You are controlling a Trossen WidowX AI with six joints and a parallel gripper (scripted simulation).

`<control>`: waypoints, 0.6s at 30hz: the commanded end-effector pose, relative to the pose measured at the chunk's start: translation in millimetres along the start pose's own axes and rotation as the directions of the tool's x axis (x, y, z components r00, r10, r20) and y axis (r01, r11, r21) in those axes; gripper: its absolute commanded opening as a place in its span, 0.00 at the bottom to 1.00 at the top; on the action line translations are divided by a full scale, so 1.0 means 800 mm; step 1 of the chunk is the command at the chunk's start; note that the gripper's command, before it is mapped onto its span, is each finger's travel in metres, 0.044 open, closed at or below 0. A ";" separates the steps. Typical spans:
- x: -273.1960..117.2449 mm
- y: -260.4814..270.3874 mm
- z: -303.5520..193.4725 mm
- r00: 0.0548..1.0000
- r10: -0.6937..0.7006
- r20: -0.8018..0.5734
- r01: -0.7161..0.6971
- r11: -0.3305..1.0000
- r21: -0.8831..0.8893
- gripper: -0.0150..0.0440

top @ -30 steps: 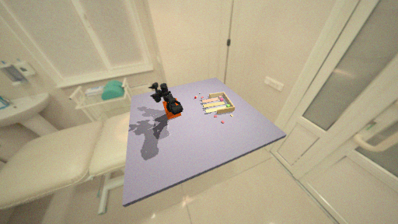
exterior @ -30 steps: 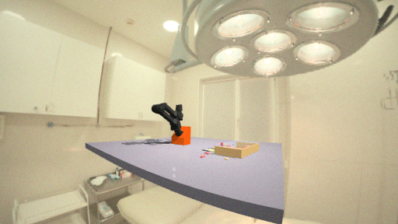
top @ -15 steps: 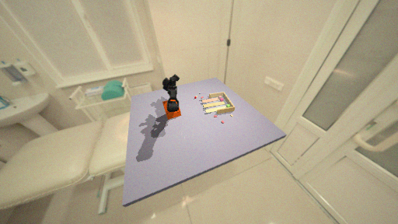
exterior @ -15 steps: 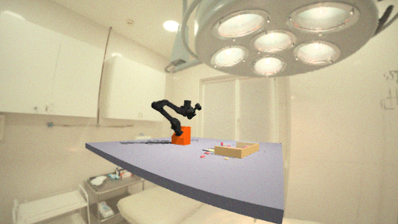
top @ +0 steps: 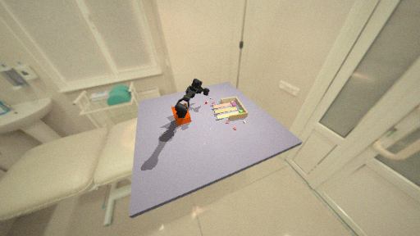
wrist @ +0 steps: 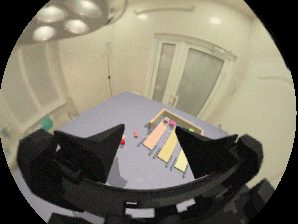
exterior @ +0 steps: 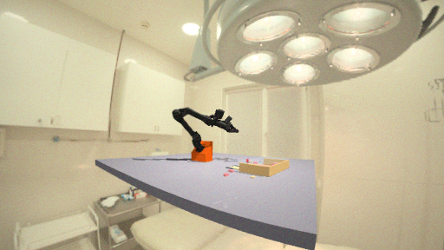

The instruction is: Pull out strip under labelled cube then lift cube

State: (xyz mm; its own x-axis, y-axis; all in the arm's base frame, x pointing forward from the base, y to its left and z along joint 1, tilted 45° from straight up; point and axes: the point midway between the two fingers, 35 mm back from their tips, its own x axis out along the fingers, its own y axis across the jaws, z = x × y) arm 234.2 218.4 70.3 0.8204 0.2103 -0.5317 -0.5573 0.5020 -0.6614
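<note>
Three strips lie side by side at the tray: a salmon strip [top: 221, 106] [wrist: 155, 136], a yellow strip [top: 225, 111] [wrist: 168, 149] and a pale yellow strip [top: 223, 116] [wrist: 182, 161]. A magenta cube [top: 234, 105] [wrist: 173, 123] and a green cube [top: 241, 111] [wrist: 191, 130] are at their far ends. A small pink cube [wrist: 166, 120] shows near the salmon strip's far end. No label can be made out on any cube. My gripper [top: 207, 92] [exterior: 237, 130] [wrist: 150, 128] is open and empty, high above the table on the robot-base side of the strips.
A low wooden tray [top: 239, 116] [exterior: 253, 169] [wrist: 157, 117] has walls around the strips' far ends. Small loose pieces lie outside it, among them a red one [top: 206, 102] [wrist: 123, 142] and another red one [top: 235, 129] [exterior: 225, 174]. The orange base [top: 183, 119] [exterior: 202, 154] stands behind my gripper.
</note>
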 end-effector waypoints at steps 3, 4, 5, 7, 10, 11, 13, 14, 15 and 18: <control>0.018 -0.102 -0.044 0.904 -0.339 -0.260 0.394 0.897 0.201 0.93; 0.017 -0.110 -0.049 0.887 -0.365 -0.282 0.428 0.879 0.211 0.93; 0.017 -0.113 -0.050 0.881 -0.373 -0.289 0.440 0.872 0.214 0.93; 0.017 -0.113 -0.050 0.881 -0.373 -0.289 0.440 0.872 0.214 0.93; 0.017 -0.113 -0.050 0.881 -0.373 -0.289 0.440 0.872 0.214 0.93; 0.017 -0.113 -0.050 0.881 -0.373 -0.289 0.440 0.872 0.214 0.93; 0.017 -0.113 -0.050 0.881 -0.373 -0.289 0.440 0.872 0.214 0.93; 0.017 -0.113 -0.050 0.881 -0.373 -0.289 0.440 0.872 0.214 0.93; 0.017 -0.113 -0.050 0.881 -0.373 -0.289 0.440 0.872 0.214 0.93; 0.017 -0.113 -0.050 0.881 -0.373 -0.289 0.440 0.872 0.214 0.93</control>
State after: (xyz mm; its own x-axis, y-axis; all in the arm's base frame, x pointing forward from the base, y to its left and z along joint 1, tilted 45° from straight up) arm 290.5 142.8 102.3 0.8957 -0.2372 -0.3760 -0.1046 0.7097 -0.6967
